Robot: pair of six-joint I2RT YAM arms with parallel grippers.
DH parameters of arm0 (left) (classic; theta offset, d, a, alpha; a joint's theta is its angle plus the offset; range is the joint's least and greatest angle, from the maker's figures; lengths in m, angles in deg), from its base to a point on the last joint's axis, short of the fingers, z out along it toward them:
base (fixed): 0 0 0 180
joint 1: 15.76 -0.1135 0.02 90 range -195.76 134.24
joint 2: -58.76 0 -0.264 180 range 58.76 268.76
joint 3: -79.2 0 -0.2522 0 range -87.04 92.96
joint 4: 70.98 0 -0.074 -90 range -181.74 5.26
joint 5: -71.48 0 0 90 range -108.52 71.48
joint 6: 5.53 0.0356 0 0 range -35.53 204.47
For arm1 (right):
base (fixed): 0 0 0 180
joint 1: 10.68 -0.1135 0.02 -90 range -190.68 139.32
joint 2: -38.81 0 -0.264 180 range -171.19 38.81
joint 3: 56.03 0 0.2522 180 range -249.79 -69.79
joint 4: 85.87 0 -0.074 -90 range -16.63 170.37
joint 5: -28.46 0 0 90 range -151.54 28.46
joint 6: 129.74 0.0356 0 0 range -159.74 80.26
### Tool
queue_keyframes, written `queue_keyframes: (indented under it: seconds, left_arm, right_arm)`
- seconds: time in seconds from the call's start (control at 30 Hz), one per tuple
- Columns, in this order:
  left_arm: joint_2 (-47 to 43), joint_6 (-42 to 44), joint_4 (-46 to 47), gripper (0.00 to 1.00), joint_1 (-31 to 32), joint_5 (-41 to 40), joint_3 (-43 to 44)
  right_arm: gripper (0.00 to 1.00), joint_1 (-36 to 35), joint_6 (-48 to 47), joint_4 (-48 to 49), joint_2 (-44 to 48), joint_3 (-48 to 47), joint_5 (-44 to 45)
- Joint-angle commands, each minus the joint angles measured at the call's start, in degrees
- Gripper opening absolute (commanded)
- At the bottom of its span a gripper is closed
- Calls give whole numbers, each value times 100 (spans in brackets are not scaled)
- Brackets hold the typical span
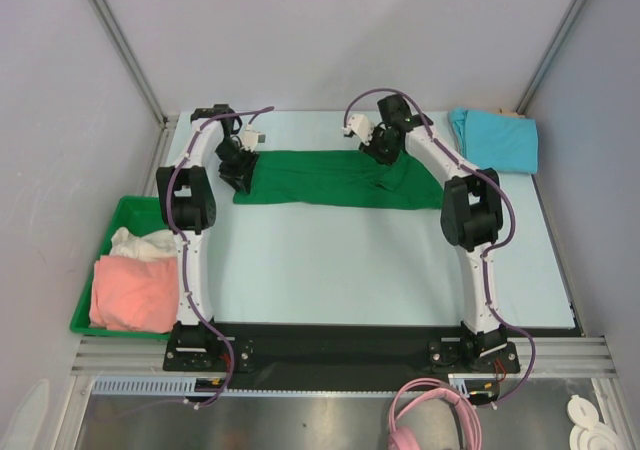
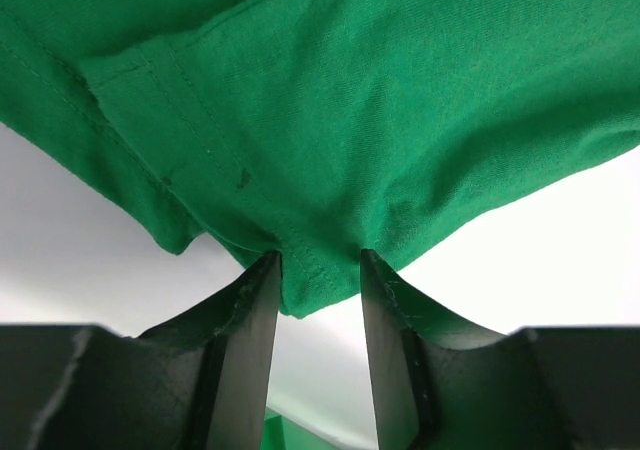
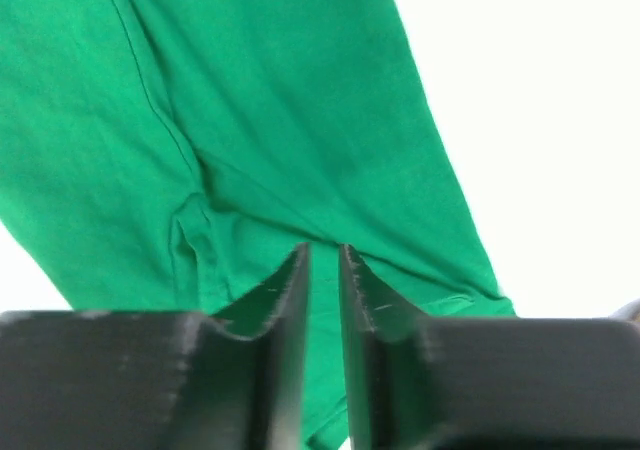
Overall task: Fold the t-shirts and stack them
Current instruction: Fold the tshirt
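Note:
A green t-shirt (image 1: 330,178) lies folded into a long band across the far middle of the table. My left gripper (image 1: 240,173) is at its left end. In the left wrist view the jaws (image 2: 320,255) stand apart, with a hemmed corner of the green shirt (image 2: 380,120) between the fingertips. My right gripper (image 1: 386,153) is over the band's right part. In the right wrist view the fingers (image 3: 323,250) are slightly apart over the green shirt (image 3: 250,100). A folded teal t-shirt (image 1: 495,138) lies at the far right corner.
A green bin (image 1: 122,213) stands off the table's left edge, holding a pink shirt (image 1: 132,292) and a white one (image 1: 145,242). The table's metal frame runs along the front. A pair of pink headphones (image 1: 435,415) lies below the arm bases.

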Motion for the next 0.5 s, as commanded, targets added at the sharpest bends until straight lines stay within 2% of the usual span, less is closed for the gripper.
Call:
queue_keyframes:
  seconds: [0.0,0.1,0.27,0.47]
  left_arm:
    - [-73,67,-14,43,35,75,70]
    - [-82,67,-23,45,35,66,61]
    - [-38,67,-14,44,35,84,61]
    - [6,49,-14,44,44,49,87]
  right_arm:
    - [29,-12,160,-126,59,16,101]
    - [34,59,178,-240,411,604,-188]
    - [32,155,73,-407,780,1447,-461]
    - [33,226,90,-311,711,1520,-400]
